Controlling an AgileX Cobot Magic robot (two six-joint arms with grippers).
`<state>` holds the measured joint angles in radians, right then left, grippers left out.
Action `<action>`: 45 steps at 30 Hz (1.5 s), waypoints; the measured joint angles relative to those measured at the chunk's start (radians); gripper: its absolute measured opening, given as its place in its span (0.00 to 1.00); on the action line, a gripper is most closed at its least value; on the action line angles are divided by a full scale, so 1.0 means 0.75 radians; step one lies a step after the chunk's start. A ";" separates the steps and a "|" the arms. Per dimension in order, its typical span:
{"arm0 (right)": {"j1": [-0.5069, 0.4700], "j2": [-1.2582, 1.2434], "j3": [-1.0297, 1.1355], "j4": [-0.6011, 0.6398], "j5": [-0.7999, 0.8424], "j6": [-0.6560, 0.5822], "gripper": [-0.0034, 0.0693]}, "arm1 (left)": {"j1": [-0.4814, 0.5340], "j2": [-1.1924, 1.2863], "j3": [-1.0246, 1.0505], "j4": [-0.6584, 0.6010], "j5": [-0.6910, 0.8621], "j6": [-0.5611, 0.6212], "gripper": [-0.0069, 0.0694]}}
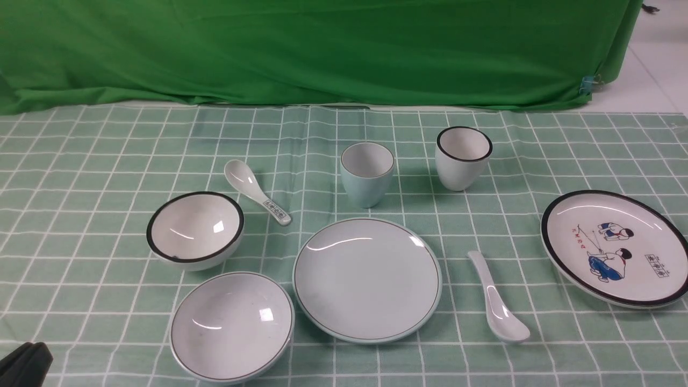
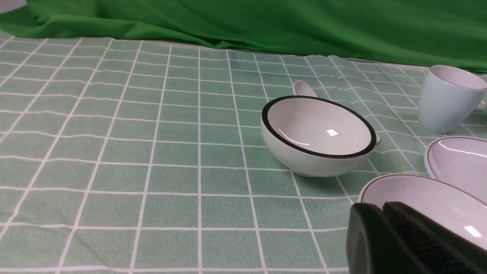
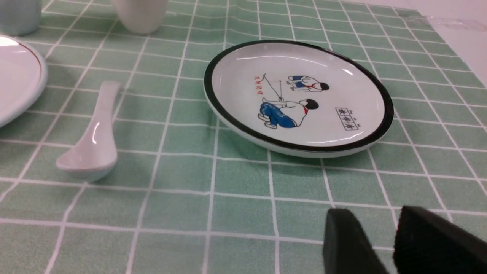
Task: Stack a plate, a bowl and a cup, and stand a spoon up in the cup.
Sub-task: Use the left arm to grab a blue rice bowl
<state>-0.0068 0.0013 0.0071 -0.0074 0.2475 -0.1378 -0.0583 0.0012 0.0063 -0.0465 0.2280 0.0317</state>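
Green checked tablecloth (image 1: pixel 80 161), carrying plate (image 1: pixel 367 279), bowl (image 1: pixel 232 326), cup (image 1: pixel 367 174), spoon (image 1: pixel 495 301), black-rimmed bowl (image 1: pixel 195 230), black-rimmed cup (image 1: pixel 463 158), cartoon plate (image 1: pixel 615 247), patterned spoon (image 1: pixel 257 191).

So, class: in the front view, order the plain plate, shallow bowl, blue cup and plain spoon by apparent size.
1. plate
2. bowl, though nearer the camera
3. spoon and cup: unsure; the cup stands farther back.

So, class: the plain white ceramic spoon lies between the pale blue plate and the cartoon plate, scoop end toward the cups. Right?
No: the plain white ceramic spoon lies between the pale blue-grey round plate and the black-rimmed cartoon plate, but its scoop end points toward the robot, handle away. The front view shows it.
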 joint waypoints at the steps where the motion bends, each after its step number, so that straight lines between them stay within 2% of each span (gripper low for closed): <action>1: 0.000 0.000 0.000 0.000 0.000 0.000 0.38 | 0.000 0.000 0.000 -0.005 -0.012 -0.002 0.11; 8: 0.000 0.000 0.000 0.000 0.000 0.001 0.38 | 0.000 0.000 0.000 -0.339 -0.304 -0.158 0.11; 10: 0.000 0.000 0.000 0.000 0.000 0.001 0.38 | 0.000 0.000 0.000 -0.386 -0.390 -0.200 0.11; 14: 0.000 0.000 0.000 0.010 -0.025 0.013 0.38 | 0.000 0.000 0.000 -0.429 -0.720 -0.376 0.11; 17: 0.000 0.000 0.000 0.073 -0.081 0.083 0.38 | 0.000 0.000 0.000 -0.428 -0.864 -0.449 0.11; 19: 0.000 0.000 0.000 0.186 -0.207 0.253 0.38 | 0.000 -0.002 -0.049 -0.431 -0.904 -0.530 0.11; 21: 0.000 0.000 0.000 0.222 -0.273 0.383 0.38 | 0.000 0.001 -0.127 -0.426 -0.838 -0.546 0.11; 22: 0.000 0.000 0.000 0.248 -0.352 0.481 0.38 | 0.000 0.033 -0.246 -0.387 -0.735 -0.546 0.11; 23: 0.000 0.000 0.000 0.253 -0.370 0.511 0.38 | 0.000 0.047 -0.278 -0.370 -0.705 -0.546 0.11; 24: 0.000 0.000 0.000 0.264 -0.444 0.570 0.38 | 0.000 0.136 -0.414 -0.303 -0.555 -0.546 0.11; 25: 0.000 0.000 0.000 0.264 -0.451 0.580 0.38 | 0.000 0.149 -0.449 -0.289 -0.508 -0.546 0.11; 27: 0.000 0.000 0.000 0.272 -0.525 0.618 0.38 | 0.000 0.404 -0.713 -0.227 -0.086 -0.525 0.11; 30: 0.000 0.000 0.000 0.272 -0.590 0.652 0.38 | 0.000 0.815 -0.954 -0.223 0.434 -0.306 0.11; 33: 0.001 0.000 -0.007 0.269 -0.603 0.754 0.36 | 0.000 1.164 -1.046 -0.285 0.744 -0.067 0.11; 36: 0.042 0.031 -0.190 0.240 -0.310 0.722 0.24 | -0.008 1.446 -1.050 -0.360 0.826 0.073 0.11; 39: 0.131 0.212 -0.477 0.231 0.068 0.503 0.10 | -0.109 1.640 -1.050 -0.300 0.806 0.082 0.10; 42: 0.234 0.512 -0.732 0.231 0.421 0.298 0.09 | -0.229 1.743 -1.051 -0.163 0.748 -0.084 0.09; 45: 0.300 0.733 -0.856 0.231 0.588 0.205 0.10 | -0.278 1.783 -1.052 -0.011 0.702 -0.209 0.09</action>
<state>0.2183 0.5513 -0.6347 0.1656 0.6882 0.0155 -0.2665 1.3381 -0.7828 -0.0546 0.7548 -0.1248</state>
